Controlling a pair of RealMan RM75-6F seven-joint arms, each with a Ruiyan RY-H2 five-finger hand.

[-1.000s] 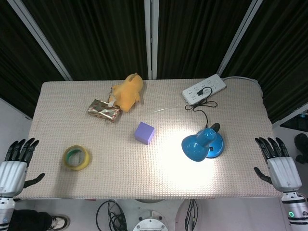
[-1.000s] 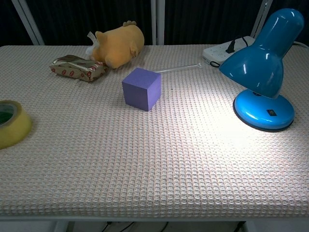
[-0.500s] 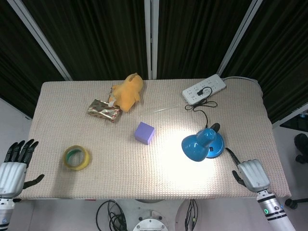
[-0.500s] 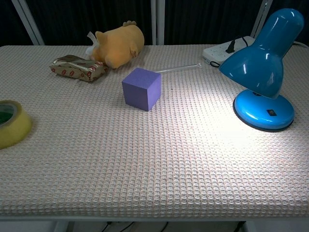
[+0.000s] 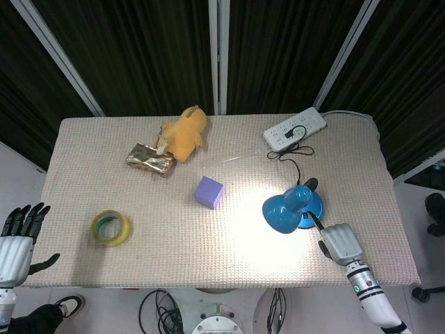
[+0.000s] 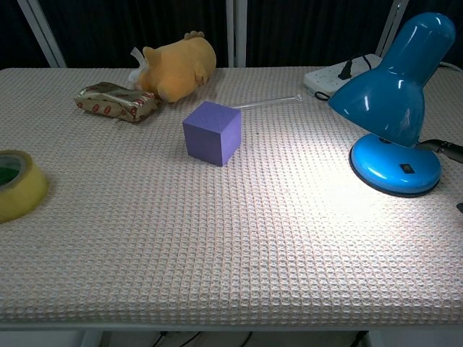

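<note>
Right hand just beside lamp

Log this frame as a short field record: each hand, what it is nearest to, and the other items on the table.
right hand: over the table's near right part, a finger reaching toward the base of the lit blue desk lamp; contact cannot be told
left hand: off the left table edge, fingers spread, holding nothing
nearest left hand: yellow tape roll
centre: purple foam cube
far side: orange plush toy, shiny foil snack packet, white power strip, clear thin rod
surface: beige woven-cloth table
</note>
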